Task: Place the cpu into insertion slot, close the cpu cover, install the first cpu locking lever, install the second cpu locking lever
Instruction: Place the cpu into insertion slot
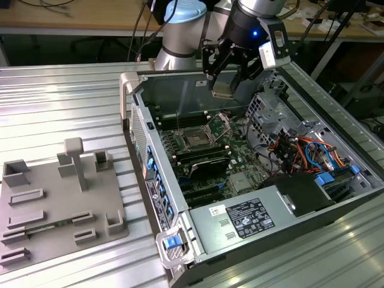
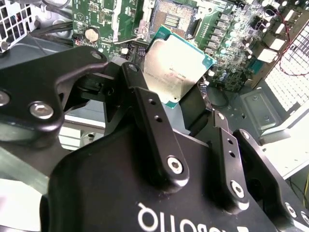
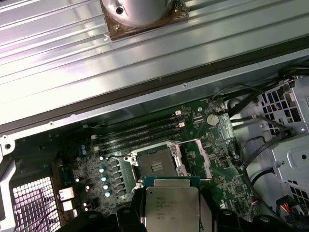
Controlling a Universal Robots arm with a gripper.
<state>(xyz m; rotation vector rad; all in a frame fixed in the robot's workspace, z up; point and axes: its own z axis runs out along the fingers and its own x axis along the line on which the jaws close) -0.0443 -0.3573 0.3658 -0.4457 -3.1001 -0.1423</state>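
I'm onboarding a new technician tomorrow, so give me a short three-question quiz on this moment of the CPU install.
1. True or false: the cpu already sits in the insertion slot.
2. Multiple choice: the gripper holds A) a memory stick, B) the cpu, C) nothing.
3. Fill in: the cpu is held ___ the insertion slot, not touching it.
Key: 1 false; 2 B; 3 above.
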